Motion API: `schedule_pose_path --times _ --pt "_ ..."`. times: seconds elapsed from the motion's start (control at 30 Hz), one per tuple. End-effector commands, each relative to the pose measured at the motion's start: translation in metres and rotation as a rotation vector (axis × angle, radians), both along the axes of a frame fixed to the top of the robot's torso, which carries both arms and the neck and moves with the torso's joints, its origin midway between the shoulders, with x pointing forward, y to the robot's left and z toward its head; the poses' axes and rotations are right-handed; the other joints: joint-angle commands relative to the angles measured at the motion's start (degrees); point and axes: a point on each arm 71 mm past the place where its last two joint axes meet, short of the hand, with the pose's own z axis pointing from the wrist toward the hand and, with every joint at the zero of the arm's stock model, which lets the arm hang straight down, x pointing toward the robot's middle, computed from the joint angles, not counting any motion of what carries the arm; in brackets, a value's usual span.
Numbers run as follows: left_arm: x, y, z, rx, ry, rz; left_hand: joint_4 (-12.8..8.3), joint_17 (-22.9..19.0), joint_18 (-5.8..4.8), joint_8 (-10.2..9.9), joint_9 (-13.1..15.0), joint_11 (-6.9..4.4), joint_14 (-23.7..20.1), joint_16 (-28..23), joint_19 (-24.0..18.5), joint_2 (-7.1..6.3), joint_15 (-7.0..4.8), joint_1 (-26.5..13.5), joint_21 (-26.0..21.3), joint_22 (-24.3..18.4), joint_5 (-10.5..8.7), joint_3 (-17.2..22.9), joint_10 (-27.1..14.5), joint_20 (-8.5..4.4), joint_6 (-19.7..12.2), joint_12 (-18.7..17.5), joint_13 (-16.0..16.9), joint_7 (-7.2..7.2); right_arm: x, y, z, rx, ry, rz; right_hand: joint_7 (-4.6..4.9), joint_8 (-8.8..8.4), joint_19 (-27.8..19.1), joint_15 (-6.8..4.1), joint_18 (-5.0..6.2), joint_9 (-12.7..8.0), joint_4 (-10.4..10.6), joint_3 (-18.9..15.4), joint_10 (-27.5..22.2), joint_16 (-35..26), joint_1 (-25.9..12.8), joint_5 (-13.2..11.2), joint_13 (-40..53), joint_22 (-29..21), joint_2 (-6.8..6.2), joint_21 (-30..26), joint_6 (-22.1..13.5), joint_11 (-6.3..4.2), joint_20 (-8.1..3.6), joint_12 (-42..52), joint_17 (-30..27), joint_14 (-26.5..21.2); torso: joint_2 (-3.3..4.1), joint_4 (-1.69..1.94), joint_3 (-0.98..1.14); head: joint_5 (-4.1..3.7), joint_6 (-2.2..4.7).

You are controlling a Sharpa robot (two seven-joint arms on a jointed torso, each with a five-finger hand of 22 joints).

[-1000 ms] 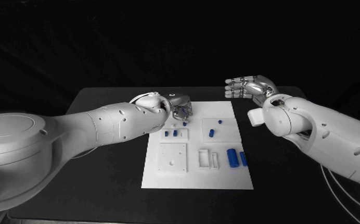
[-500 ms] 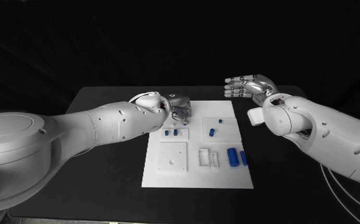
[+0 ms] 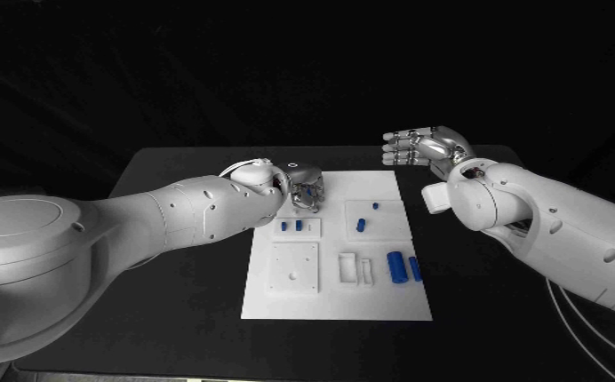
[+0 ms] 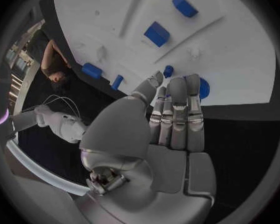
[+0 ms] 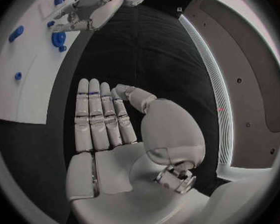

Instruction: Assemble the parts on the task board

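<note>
Black table [image 3: 179,311] and darkness surrounded your white board [image 3: 336,306], which lay at the table's middle. Your left hand [image 3: 305,188] hovered over the board's far left corner, fingers curled nearly shut around a small blue part. Your right hand [image 3: 420,147] hung raised beyond the board's far right corner, fingers flat, empty. Seven blue parts [image 3: 397,267] showed on the board in the head view, most lying lengthwise toward you.
</note>
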Motion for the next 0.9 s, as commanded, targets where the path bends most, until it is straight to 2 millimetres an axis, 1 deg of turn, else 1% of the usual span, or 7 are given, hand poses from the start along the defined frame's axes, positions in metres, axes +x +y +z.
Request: schedule_pose_path --times 0.03,0.17,0.23,0.5,0.8,0.9 --pt "-0.002 -0.002 -0.002 0.005 0.010 -0.023 0.2 -0.1 0.35 -0.1 -0.1 -0.28 0.4 0.3 0.1 -0.36 -0.02 -0.2 0.5 1.3 0.36 0.5 0.3 -0.25 0.4 -0.4 -0.1 -0.08 0.000 0.002 0.001 0.007 -0.009 0.019 -0.03 0.04 0.0 0.26 0.62 -0.1 0.0 -0.3 -0.4 -0.1 -0.2 0.2 -0.1 -0.1 -0.41 -0.3 -0.3 0.00 0.15 -0.3 -0.1 -0.3 -0.01 0.00 0.03 -0.04 -0.10" --pt "-0.002 -0.002 -0.004 0.007 0.014 -0.022 0.4 -0.1 0.34 -0.2 -0.1 -0.31 0.6 0.5 0.1 -0.46 -0.04 -0.3 1.0 1.3 0.33 0.8 0.4 -0.27 0.5 -0.4 -0.1 -0.07 0.000 0.002 0.001 0.007 -0.009 0.019 -0.03 0.04 0.0 0.26 0.62 -0.1 0.0 -0.3 -0.4 -0.1 -0.2 0.2 -0.1 -0.1 -0.41 -0.3 -0.3 0.00 0.15 -0.3 -0.1 -0.3 0.00 0.04 0.05 -0.10 -0.17" --pt "-0.002 -0.002 -0.004 0.008 0.016 -0.021 0.5 -0.1 0.37 -0.2 -0.1 -0.31 0.7 0.6 0.0 -0.57 -0.05 -0.2 1.4 1.3 0.33 0.9 0.5 -0.29 0.5 -0.4 -0.1 -0.09 0.000 0.003 0.001 0.007 -0.009 0.019 -0.03 0.04 0.2 0.26 0.63 -0.1 0.1 -0.4 -0.4 -0.1 -0.2 0.3 -0.1 -0.1 -0.34 -0.6 -0.3 0.00 0.16 -0.3 -0.1 -0.3 -0.02 0.05 0.01 -0.14 -0.18" --pt "-0.001 -0.001 -0.008 0.017 0.030 -0.018 0.7 -0.2 0.37 -0.2 -0.1 -0.36 0.6 0.7 -0.2 -0.42 -0.14 -0.1 1.8 1.3 0.38 1.3 0.4 -0.33 0.6 -0.4 -0.1 -0.14 0.000 0.003 0.001 0.008 -0.009 0.021 -0.03 0.04 0.2 0.26 0.63 -0.1 0.1 -0.4 -0.4 -0.1 -0.2 0.3 -0.1 -0.1 -0.34 -0.6 -0.3 0.00 0.16 -0.3 -0.1 -0.3 0.02 -0.07 -0.03 -0.18 -0.13" --pt "-0.001 0.001 -0.013 0.021 0.035 -0.011 0.8 -0.2 0.33 -0.2 -0.1 -0.36 0.6 0.7 -0.3 -0.45 -0.21 0.0 2.2 1.3 0.44 1.6 0.2 -0.43 0.5 -0.4 -0.1 -0.15 -0.001 0.004 0.001 0.009 -0.009 0.023 -0.03 0.04 0.2 0.26 0.63 -0.1 0.1 -0.4 -0.4 -0.1 -0.2 0.3 -0.1 -0.1 -0.34 -0.6 -0.3 0.00 0.16 -0.3 -0.1 -0.3 0.02 0.08 -0.04 -0.35 -0.24" --pt "0.000 0.001 -0.014 0.022 0.036 -0.009 0.9 -0.2 0.32 -0.2 -0.1 -0.36 0.7 0.7 -0.4 -0.50 -0.23 0.0 2.4 1.3 0.42 1.8 0.2 -0.45 0.4 -0.3 -0.1 -0.18 -0.001 0.004 0.001 0.009 -0.009 0.024 -0.03 0.04 0.2 0.26 0.63 -0.1 0.1 -0.4 -0.4 -0.1 -0.2 0.3 -0.1 -0.1 -0.34 -0.6 -0.3 0.00 0.16 -0.3 -0.1 -0.3 0.02 0.04 -0.03 -0.32 -0.24"
